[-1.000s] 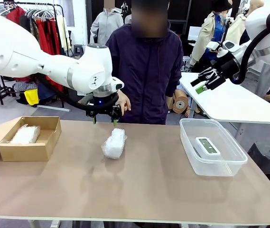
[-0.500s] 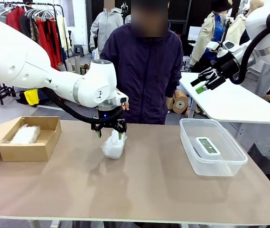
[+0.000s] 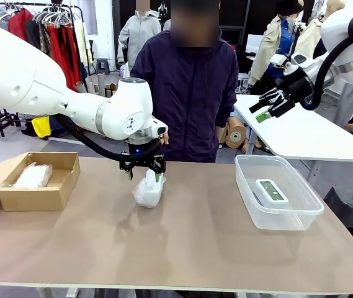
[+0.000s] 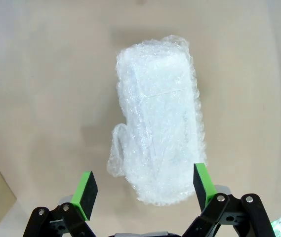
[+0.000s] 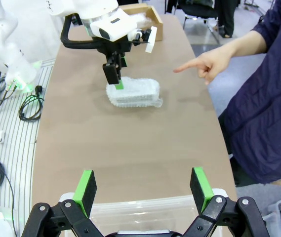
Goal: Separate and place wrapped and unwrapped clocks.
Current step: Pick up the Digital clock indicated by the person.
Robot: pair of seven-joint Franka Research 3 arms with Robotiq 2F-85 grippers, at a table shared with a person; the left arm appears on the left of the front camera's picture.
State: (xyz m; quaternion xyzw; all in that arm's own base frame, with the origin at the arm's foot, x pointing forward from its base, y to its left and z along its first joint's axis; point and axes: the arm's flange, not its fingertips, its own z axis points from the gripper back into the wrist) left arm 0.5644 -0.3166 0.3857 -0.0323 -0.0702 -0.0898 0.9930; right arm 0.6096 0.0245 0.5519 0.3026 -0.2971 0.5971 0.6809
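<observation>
A wrapped clock (image 3: 149,189) in crinkly white wrap lies mid-table. My left gripper (image 3: 142,176) is open and above its near end; in the left wrist view the bundle (image 4: 158,137) sits ahead of the green pads (image 4: 85,192), which stand apart from it. The right wrist view shows the same bundle (image 5: 133,93) under that gripper. A second wrapped clock (image 3: 33,176) rests in the brown cardboard box (image 3: 33,197). The bare white clock (image 3: 271,190) lies in the clear plastic tub (image 3: 277,216). My right gripper (image 3: 264,105) hangs open, high at the right, with nothing in it.
A person in a dark jacket stands at the far side; a hand (image 5: 207,63) points a finger toward the bundle. The tub's rim (image 5: 145,203) lies just below my right gripper. A white table (image 3: 306,133) stands behind at right.
Over the second my left gripper moved right and down to above the near end of the middle bundle; in the last half second nothing moved. The right arm stayed still.
</observation>
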